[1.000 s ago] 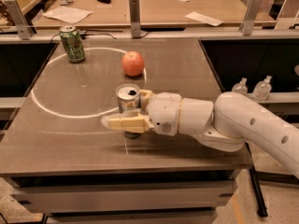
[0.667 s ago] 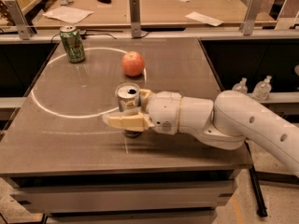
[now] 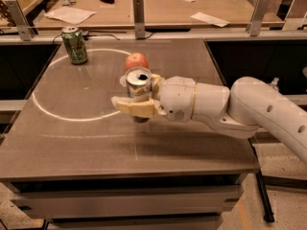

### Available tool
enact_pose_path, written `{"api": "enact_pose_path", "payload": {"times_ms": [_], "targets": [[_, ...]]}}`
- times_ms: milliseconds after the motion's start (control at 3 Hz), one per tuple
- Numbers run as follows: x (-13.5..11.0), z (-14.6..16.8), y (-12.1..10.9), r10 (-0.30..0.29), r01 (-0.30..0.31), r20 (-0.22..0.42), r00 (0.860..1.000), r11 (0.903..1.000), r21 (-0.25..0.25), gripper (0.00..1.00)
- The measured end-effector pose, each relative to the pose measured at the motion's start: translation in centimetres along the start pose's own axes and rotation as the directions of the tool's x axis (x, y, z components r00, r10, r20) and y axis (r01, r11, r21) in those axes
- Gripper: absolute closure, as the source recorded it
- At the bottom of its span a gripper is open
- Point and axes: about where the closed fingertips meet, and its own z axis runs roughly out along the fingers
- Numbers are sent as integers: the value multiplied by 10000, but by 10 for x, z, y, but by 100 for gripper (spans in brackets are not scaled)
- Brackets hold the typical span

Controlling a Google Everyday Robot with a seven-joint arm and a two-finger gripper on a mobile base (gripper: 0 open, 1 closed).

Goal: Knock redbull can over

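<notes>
The redbull can is a slim silver can with an open shiny top. It is held upright above the middle of the table, just in front of a red apple. My gripper reaches in from the right and is shut around the can. The near cream finger crosses in front of the can's lower half, and the other finger is behind the can. The can's base shows below the near finger.
A green can stands at the table's far left, on a white circle line. A rail with posts runs behind the table, with a desk holding papers beyond it. My white arm spans the right side.
My gripper and the redbull can have moved together, up in the picture and slightly right, closer to the apple. The can is still upright. The green can and apple have not moved.
</notes>
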Motion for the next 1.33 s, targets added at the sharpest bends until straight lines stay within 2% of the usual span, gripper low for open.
{"api": "enact_pose_path", "payload": {"times_ms": [333,667,1000,1333], "targets": [[-36,-8,-10,-1761,1779,671,9821,9838,-217,100],[-57,-12,-10,-3769,3854,964,9212,9180,-937,100],[-61,-13,-4,-3916,4031,1099,9136,9076,-1174,100],[-60,-13,-4,-3893,4006,1089,9147,9089,-1157,100]]}}
